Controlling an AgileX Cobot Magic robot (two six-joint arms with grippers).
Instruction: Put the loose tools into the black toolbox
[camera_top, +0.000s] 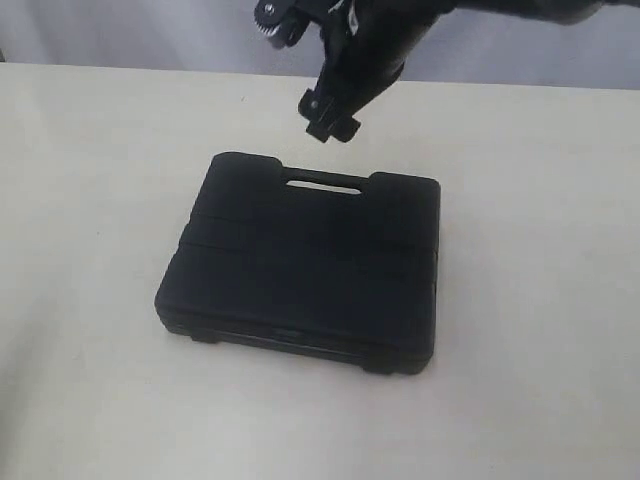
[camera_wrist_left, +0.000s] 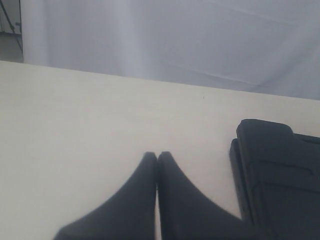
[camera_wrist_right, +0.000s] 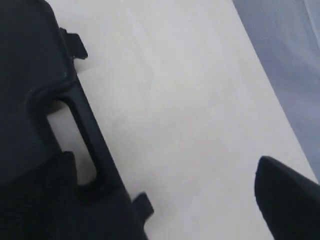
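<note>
The black toolbox (camera_top: 310, 260) lies closed and flat on the table, its carry handle (camera_top: 325, 181) facing the far side. My right gripper (camera_top: 330, 118) hangs just above and behind that handle, open, with nothing between its fingers. In the right wrist view the right gripper (camera_wrist_right: 165, 165) has its jaws spread wide beside the toolbox (camera_wrist_right: 30, 75) and its handle (camera_wrist_right: 85, 130). My left gripper (camera_wrist_left: 157, 155) is shut and empty over bare table, with a corner of the toolbox (camera_wrist_left: 280, 170) off to one side. No loose tools are in view.
The cream table (camera_top: 540, 200) spreads out on all sides of the case. A pale grey curtain (camera_wrist_left: 175, 35) hangs behind the table's far edge.
</note>
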